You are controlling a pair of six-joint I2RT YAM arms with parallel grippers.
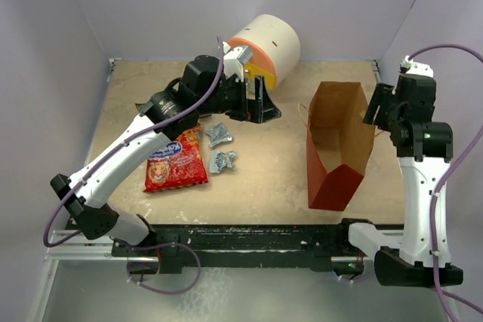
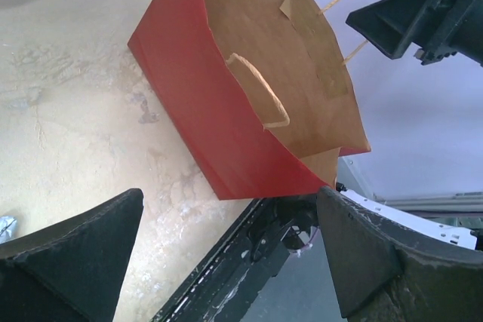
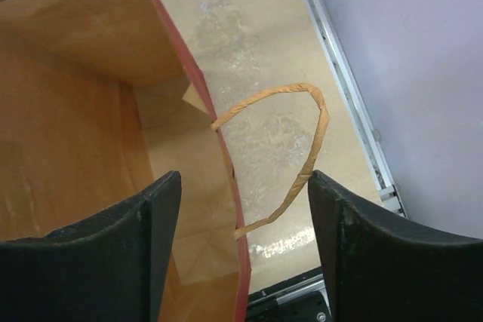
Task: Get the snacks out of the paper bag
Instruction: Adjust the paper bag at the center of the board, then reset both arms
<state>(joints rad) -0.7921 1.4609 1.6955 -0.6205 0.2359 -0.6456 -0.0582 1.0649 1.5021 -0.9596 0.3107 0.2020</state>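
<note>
The paper bag [image 1: 336, 148], red outside and brown inside, stands at the table's right with its mouth open upward; no snack shows inside it. A red crisp packet [image 1: 175, 161] and two silver foil packets [image 1: 219, 134] [image 1: 223, 161] lie on the table to the left. My right gripper [image 3: 245, 246] is open just outside the bag's right wall [image 3: 234, 209], with the string handle [image 3: 306, 148] in the gap beside the right finger. It sits at the bag's right rim [image 1: 376, 111]. My left gripper [image 1: 253, 109] hangs open and empty, left of the bag [image 2: 226, 111].
A round white cabinet [image 1: 270, 44] with an orange-yellow front lies at the back, just behind the left arm. The table's right rail [image 3: 347, 88] runs close to the bag. The black base rail [image 1: 241, 237] runs along the near edge.
</note>
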